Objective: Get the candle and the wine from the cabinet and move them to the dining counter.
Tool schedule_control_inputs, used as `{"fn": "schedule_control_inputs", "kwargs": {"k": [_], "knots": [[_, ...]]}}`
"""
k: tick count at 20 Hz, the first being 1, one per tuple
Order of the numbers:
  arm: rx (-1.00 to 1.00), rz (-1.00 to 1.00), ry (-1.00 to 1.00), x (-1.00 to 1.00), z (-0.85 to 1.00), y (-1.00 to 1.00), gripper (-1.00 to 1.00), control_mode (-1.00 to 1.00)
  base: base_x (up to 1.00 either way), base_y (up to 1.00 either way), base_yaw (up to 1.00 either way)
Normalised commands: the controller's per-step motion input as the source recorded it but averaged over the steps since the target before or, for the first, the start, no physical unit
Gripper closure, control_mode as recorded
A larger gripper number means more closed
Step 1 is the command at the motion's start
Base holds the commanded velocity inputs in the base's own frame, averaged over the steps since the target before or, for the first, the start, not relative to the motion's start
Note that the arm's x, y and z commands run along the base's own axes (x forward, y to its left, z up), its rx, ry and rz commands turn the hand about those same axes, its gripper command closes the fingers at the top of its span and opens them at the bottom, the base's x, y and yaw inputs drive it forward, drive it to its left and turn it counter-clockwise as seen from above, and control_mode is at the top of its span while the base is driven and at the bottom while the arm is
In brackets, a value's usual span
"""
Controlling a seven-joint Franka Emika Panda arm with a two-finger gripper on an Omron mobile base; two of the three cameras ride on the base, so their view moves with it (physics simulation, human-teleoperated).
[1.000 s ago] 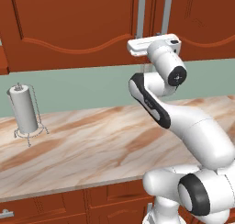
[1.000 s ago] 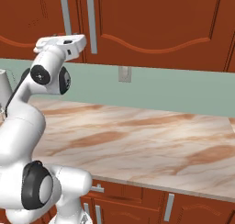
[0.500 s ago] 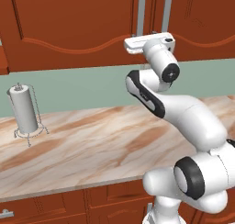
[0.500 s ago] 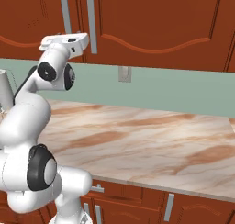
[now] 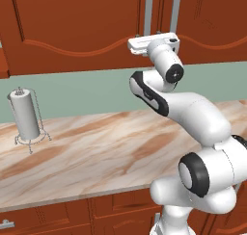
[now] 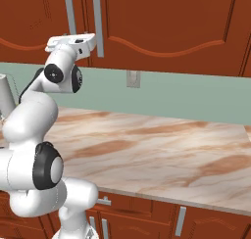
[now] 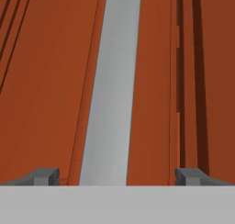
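Note:
The cabinet [image 5: 72, 27] [image 6: 171, 22] hangs over the wall counter, both arched doors closed. The candle and the wine are hidden. The dining counter is out of view. My gripper [image 7: 117, 176] is raised to the pair of silver bar handles at the door seam. In the hand view the left door's handle [image 7: 112, 81] runs up between my two wide-apart fingertips, close ahead, and nothing is gripped. From the base views the hand [image 5: 153, 41] [image 6: 73, 41] sits just below and in front of the handles [image 5: 148, 15] [image 6: 70, 15].
Below the cabinet runs a veined marble wall counter [image 5: 96, 147] [image 6: 171, 145] with a green backsplash. A grey paper-towel roll [image 5: 26, 116] on a wire stand is at its left. A wall outlet [image 6: 132, 79] sits right of my arm. Base cabinets [image 5: 72, 215] lie underneath.
My hand has edged up and slightly left toward the cabinet handles, and the arm's lower links have swung round. The gripper has stayed open.

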Motion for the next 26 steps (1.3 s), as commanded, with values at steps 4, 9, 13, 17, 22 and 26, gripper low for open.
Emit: {"fn": "schedule_control_inputs", "kwargs": {"k": [4, 9, 13, 17, 22, 26], "knots": [[0.0, 0.0, 0.0, 0.23, 0.0, 0.02, -1.0, -1.0, 0.0, 0.0, 0.0], [0.0, 0.0, 0.0, 0.02, 0.0, 0.0, 1.0, -1.0, 0.0, 0.0, 0.0], [0.0, 0.0, 0.0, 0.0, 0.0, 0.0, 1.0, -1.0, 0.0, 0.0, 0.0], [0.0, 0.0, 0.0, 0.0, 0.0, 0.0, 1.0, -1.0, 0.0, 0.0, 0.0], [0.0, 0.0, 0.03, -0.1, 0.0, 0.0, 1.0, -1.0, 0.0, 0.0, 0.0], [0.0, 0.0, 0.02, -0.36, 0.0, 0.02, 1.0, -1.0, 0.0, 0.0, 0.0]]}}
